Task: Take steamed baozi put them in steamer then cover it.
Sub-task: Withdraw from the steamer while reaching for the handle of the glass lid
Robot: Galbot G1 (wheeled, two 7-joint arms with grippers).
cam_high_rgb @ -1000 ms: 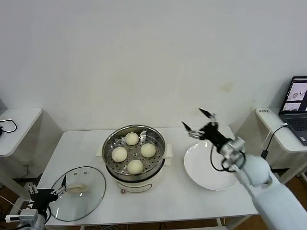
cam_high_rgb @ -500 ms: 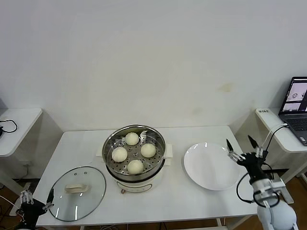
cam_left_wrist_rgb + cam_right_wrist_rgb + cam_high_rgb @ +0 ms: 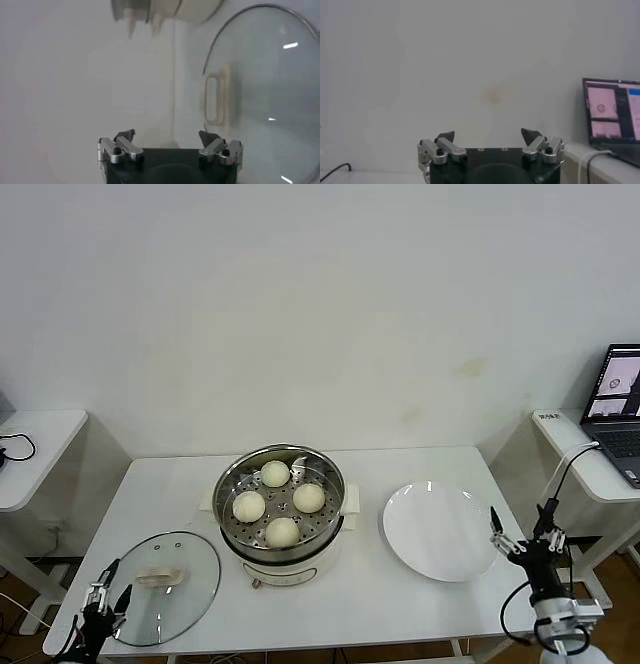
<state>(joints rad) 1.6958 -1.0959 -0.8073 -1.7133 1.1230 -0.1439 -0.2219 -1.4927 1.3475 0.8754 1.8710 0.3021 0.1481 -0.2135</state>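
Both arms have come down since a second ago: the right arm, then reaching over the plate, has swung down past the table's right front corner, and the left has sunk a little, still beside the lid. The table (image 3: 400,624) carries everything the task needs. The steamer (image 3: 281,502) stands at its middle with the four steamed baozi (image 3: 283,531) already sitting on the perforated tray, so loading looks done and only the covering seems left. The empty plate (image 3: 440,530) lies to the steamer's right. The cover (image 3: 164,586) lies flat at the front left, well apart from the pot, with its bar handle (image 3: 157,575) running roughly left to right across the table. The left gripper (image 3: 103,598) hangs just off the cover's left rim, jaws spread and empty; from its wrist camera the handle sits ahead and to one side. The right gripper (image 3: 528,536) is likewise spread and empty, far across the table. The left arm is plainly the nearer one, and it would probably need to come over the handle with its jaws set across the bar.
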